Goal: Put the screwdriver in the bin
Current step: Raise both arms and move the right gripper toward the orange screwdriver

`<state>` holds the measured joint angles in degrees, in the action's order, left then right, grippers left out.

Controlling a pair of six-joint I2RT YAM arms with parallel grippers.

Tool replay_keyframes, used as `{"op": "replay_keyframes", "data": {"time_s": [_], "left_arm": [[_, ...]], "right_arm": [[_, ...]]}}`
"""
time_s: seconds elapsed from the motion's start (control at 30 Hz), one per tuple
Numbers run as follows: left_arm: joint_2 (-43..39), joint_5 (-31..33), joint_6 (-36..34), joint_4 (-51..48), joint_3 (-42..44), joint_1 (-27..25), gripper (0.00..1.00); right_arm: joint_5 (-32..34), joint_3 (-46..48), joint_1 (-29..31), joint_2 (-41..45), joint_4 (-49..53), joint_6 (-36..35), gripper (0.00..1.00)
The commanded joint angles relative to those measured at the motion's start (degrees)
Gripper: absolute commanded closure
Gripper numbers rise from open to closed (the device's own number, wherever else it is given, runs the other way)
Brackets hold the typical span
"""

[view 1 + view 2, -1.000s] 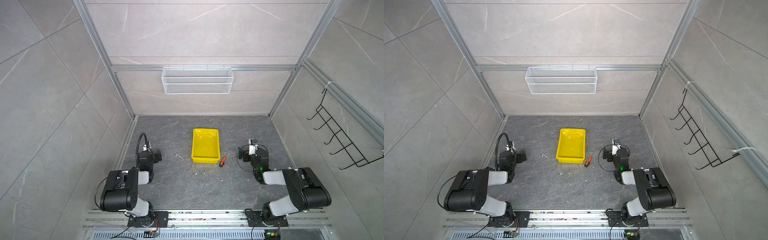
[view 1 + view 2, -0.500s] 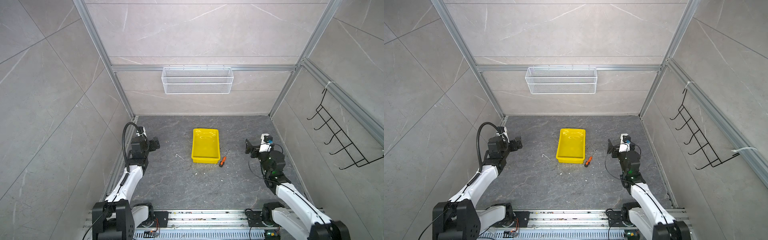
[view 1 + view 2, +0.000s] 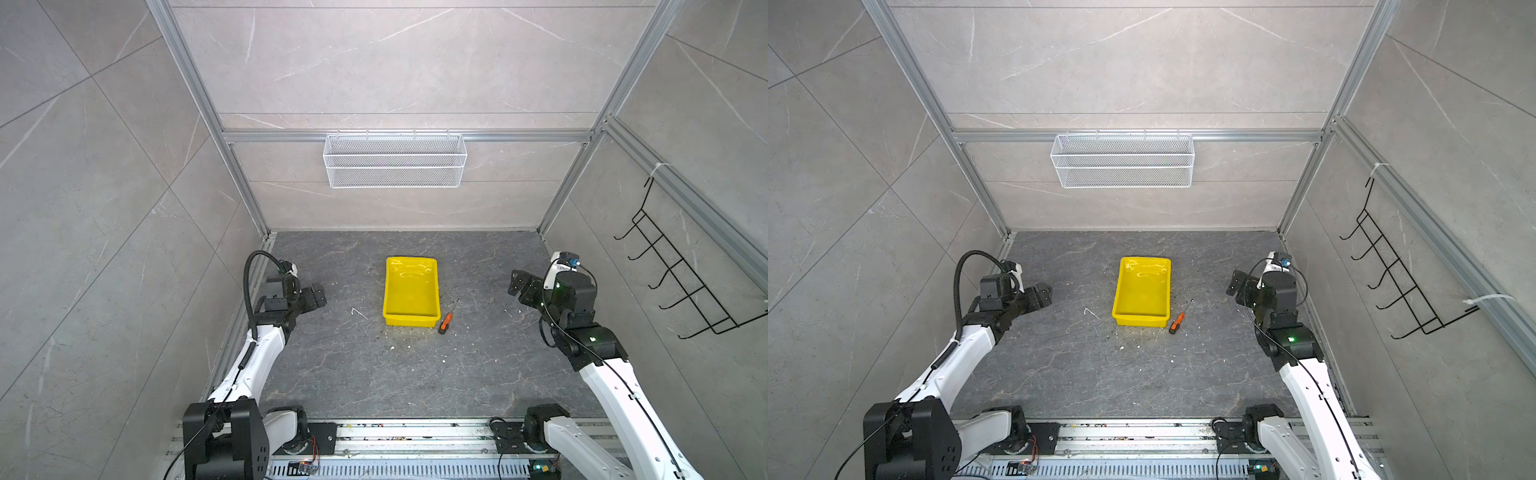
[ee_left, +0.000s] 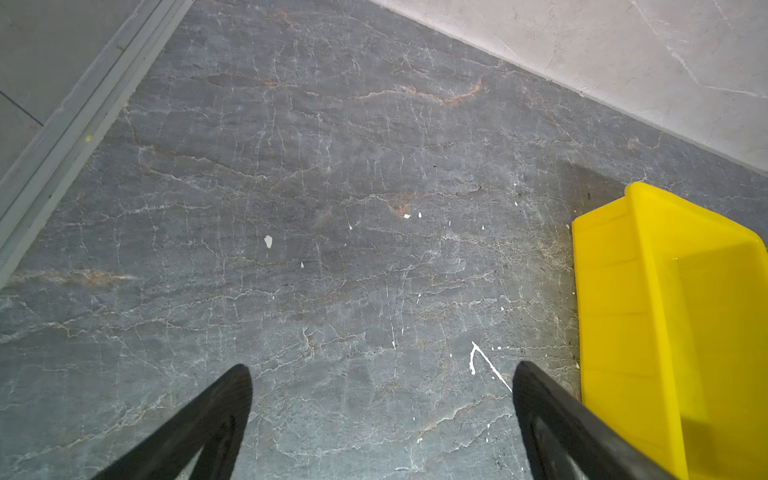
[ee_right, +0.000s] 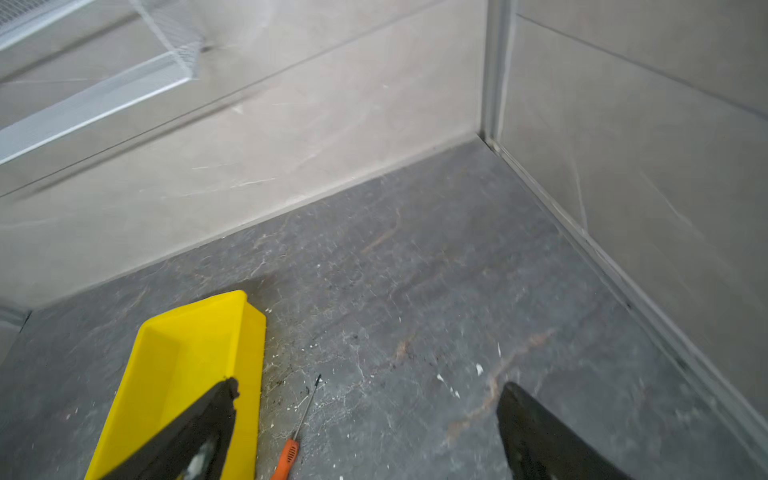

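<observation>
The screwdriver (image 3: 446, 322) (image 3: 1177, 322), with an orange handle and a thin dark shaft, lies on the grey floor just right of the bin's near right corner. In the right wrist view the screwdriver (image 5: 286, 453) lies beside the bin's wall. The yellow bin (image 3: 391, 291) (image 3: 1122, 291) (image 4: 615, 316) (image 5: 249, 374) is empty. My right gripper (image 3: 519, 287) (image 3: 1236, 286) (image 5: 368, 390) hangs open above the floor, well right of the screwdriver. My left gripper (image 3: 316, 296) (image 3: 1042, 296) (image 4: 382, 374) stands open over bare floor left of the bin.
A white wire mesh basket (image 3: 395, 160) (image 3: 1122, 160) hangs on the back wall. A black wire hook rack (image 3: 681, 282) (image 3: 1399, 274) is on the right wall. Small white chips (image 4: 268, 241) are scattered on the floor. Walls close in on three sides.
Both arms have unfolded from their low tucked pose, rising and reaching further back over the floor. The screwdriver and bin have not moved.
</observation>
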<state>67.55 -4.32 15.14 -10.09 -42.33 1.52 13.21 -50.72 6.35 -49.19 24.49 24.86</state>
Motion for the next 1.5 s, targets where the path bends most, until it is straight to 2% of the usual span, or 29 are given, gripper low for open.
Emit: {"op": "replay_keyframes", "data": {"time_s": [0.0, 0.1, 0.23, 0.3, 0.37, 0.47, 0.5, 0.6, 0.63, 0.7, 0.8, 0.97, 1.0, 1.07, 1.13, 1.17, 1.2, 1.23, 1.37, 1.4, 1.47], "left_arm": [[-0.1, 3.4, 4.5, 1.0, 1.9, 0.0, 0.0], [0.4, 3.5, 5.0, 0.1, 1.3, 0.0, 0.0], [-0.2, 3.7, 5.2, 1.2, 2.1, 0.1, 0.0], [0.3, 4.2, 6.7, 1.3, 2.7, 0.0, 0.0], [0.4, 4.1, 9.1, 1.7, 3.6, 0.0, 0.0], [2.8, 0.3, 15.8, 5.2, 7.3, 0.2, 0.0], [4.5, -4.4, 16.7, 4.2, 6.0, 0.7, 0.0], [8.5, -17.2, 17.5, 5.9, 2.4, 0.7, 0.0], [8.6, -17.8, 18.0, 6.0, 1.7, 0.2, 0.0], [6.9, -13.0, 16.7, 3.3, 0.6, -2.4, 0.0], [2.9, 0.0, 14.8, -2.5, -0.5, -10.1, 0.0], [-5.9, 21.6, 14.6, -2.3, 3.6, -29.0, 0.0], [-7.4, 25.2, 14.7, -2.4, 4.4, -31.4, 0.0], [-9.6, 29.0, 14.6, -3.3, 5.6, -33.1, 0.0], [-11.6, 34.2, 20.1, -7.3, 6.4, -32.8, 0.0], [-12.4, 37.7, 24.8, -10.4, 6.8, -32.5, 0.0], [-13.4, 41.1, 33.2, -15.5, 7.1, -32.3, 0.01], [-14.5, 41.4, 36.2, -18.0, 7.7, -31.7, 0.01], [-19.1, 36.5, 33.0, -12.5, 12.4, -31.4, 0.05], [-19.6, 35.0, 32.7, -9.7, 14.3, -31.4, 0.01], [-19.1, 32.5, 31.1, -4.8, 17.4, -31.5, 0.0]], "right_arm": [[14.7, 0.3, -0.2, -1.8, 8.9, 14.6, 0.0], [12.3, -1.3, -0.4, -6.1, 9.0, 7.8, 0.0], [0.4, -2.7, -0.2, -9.9, 13.0, 4.8, 0.01], [-8.2, 1.9, -0.2, -6.5, 9.1, 2.7, 0.01], [-12.8, 6.8, -0.2, -1.4, 5.4, 1.5, 0.02], [-13.8, 9.5, -0.2, 4.0, 8.4, 0.0, 0.02], [-13.5, 9.6, -0.2, 5.1, 10.8, -1.2, 0.02], [-10.2, 10.6, -0.2, 7.5, 14.5, 0.9, 0.01], [-8.8, 11.0, -0.2, 8.0, 14.9, 2.4, 0.01], [-5.3, 11.6, -0.1, 8.0, 15.2, 5.1, 0.01], [-0.1, 12.3, -0.2, 5.8, 15.1, 8.0, 0.01], [-1.4, 12.3, -0.2, 3.0, 15.4, 6.7, 0.01], [-1.4, 12.6, -0.2, 3.7, 15.0, 6.9, 0.01], [-2.5, 12.7, -0.2, 4.5, 14.8, 7.6, 0.0], [-8.4, 11.4, -0.2, 3.8, 15.1, 5.7, 0.01], [-10.7, 11.3, -0.2, 3.4, 14.2, 5.5, 0.01], [-13.2, 11.8, -0.2, 3.2, 12.6, 5.7, 0.01], [-15.1, 12.5, -0.2, 3.1, 11.2, 6.4, 0.02], [-19.3, 15.2, -0.1, 3.5, 8.6, 11.0, 0.06], [-20.2, 16.1, 0.0, 3.9, 8.1, 12.3, 0.06], [-22.0, 17.7, 0.1, 4.9, 7.3, 14.8, 0.08]]}}
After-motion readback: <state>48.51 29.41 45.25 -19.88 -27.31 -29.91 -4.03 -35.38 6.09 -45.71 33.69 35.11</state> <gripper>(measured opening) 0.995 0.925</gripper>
